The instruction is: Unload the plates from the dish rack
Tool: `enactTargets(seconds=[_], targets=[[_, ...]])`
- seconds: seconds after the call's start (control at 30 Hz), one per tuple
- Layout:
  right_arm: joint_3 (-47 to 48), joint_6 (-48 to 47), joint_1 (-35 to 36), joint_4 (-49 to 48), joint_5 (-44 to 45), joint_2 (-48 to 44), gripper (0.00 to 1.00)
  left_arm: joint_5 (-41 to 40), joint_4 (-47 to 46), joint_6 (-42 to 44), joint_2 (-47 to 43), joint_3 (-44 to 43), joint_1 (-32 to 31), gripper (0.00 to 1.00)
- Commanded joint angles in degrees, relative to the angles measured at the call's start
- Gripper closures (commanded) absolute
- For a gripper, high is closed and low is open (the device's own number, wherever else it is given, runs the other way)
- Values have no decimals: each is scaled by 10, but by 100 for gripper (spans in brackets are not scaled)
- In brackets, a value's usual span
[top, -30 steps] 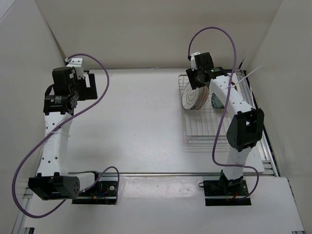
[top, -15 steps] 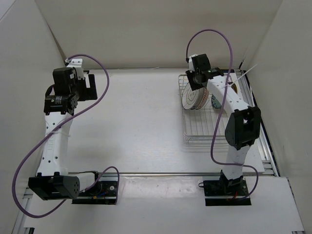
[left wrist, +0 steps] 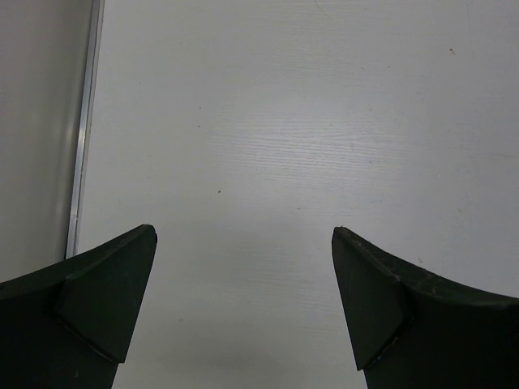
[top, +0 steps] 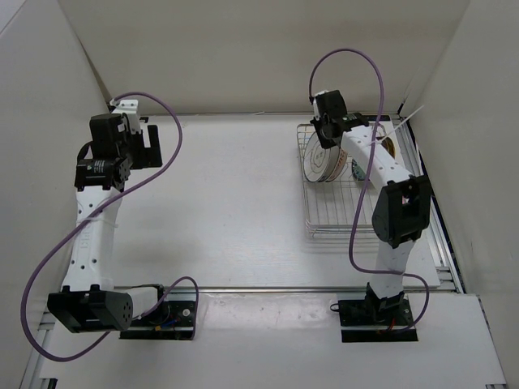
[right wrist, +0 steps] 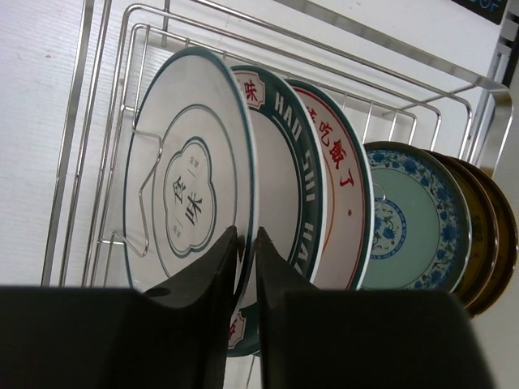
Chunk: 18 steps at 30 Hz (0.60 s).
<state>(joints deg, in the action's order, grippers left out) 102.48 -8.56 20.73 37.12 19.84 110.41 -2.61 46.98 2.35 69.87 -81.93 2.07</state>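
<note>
The chrome dish rack (top: 332, 217) sits at the back right of the table; the right wrist view shows its top rail (right wrist: 405, 47). Several plates (top: 321, 162) stand on edge in it. From left to right they are a white plate with rings (right wrist: 186, 186), a dark-rimmed white one (right wrist: 280, 162), a red-lettered white one (right wrist: 336, 178), a teal one (right wrist: 409, 219) and golden-yellow ones (right wrist: 486, 235). My right gripper (right wrist: 246, 237) (top: 328, 132) is shut on the rim of the white ringed plate. My left gripper (left wrist: 243, 235) (top: 147, 146) is open and empty above bare table at the back left.
Tall white walls close in the table at the back and on both sides. The rack lies close to the right wall. A metal strip (left wrist: 84, 130) runs along the table's left edge in the left wrist view. Purple cables loop over both arms.
My right wrist has shifted slightly left over the plates at the back of the rack. The left arm has not moved.
</note>
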Motion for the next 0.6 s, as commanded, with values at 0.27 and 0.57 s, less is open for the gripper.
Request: enactTargets(seconds=[0.27, 0.57], targets=[[48, 13, 26, 9, 110, -4, 100, -6, -10, 2, -11, -1, -2, 0], [118, 6, 36, 53, 179, -16, 100, -6, 0, 7, 6, -18, -2, 0]])
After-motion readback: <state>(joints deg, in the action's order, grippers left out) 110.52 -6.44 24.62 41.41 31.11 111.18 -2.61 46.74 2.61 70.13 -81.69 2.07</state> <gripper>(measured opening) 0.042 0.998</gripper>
